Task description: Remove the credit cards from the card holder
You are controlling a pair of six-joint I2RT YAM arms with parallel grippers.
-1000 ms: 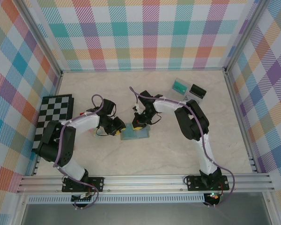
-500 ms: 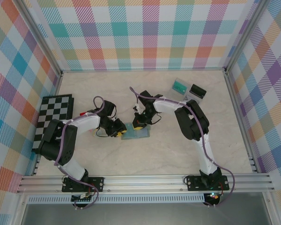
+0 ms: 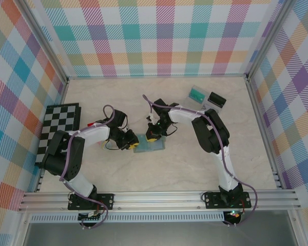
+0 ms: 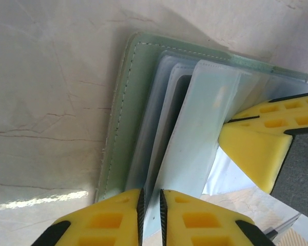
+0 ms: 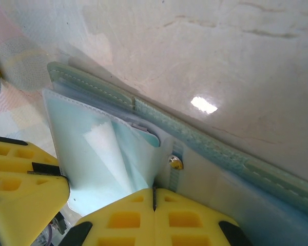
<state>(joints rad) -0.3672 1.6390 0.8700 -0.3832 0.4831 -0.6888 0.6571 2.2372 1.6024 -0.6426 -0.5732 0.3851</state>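
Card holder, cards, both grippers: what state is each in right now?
card holder: lying open on the table, clear leaves fanned up.
dark card: tucked between the leaves.
left gripper: nearly shut around a leaf's edge, grip unclear.
right gripper: shut on a leaf of the card holder.

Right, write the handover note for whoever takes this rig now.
Left hand: fingers nearly together at the near edge of a pale leaf of the card holder. I can't tell if it has a grip.
Right hand: shut on that leaf's other side, holding it raised.
Card holder: lies open on the table between the two hands, leaves fanned.
Done: holder opened.
Left: a dark card sits in a pocket and needs pulling out, along with any others. I can't see how many there are.
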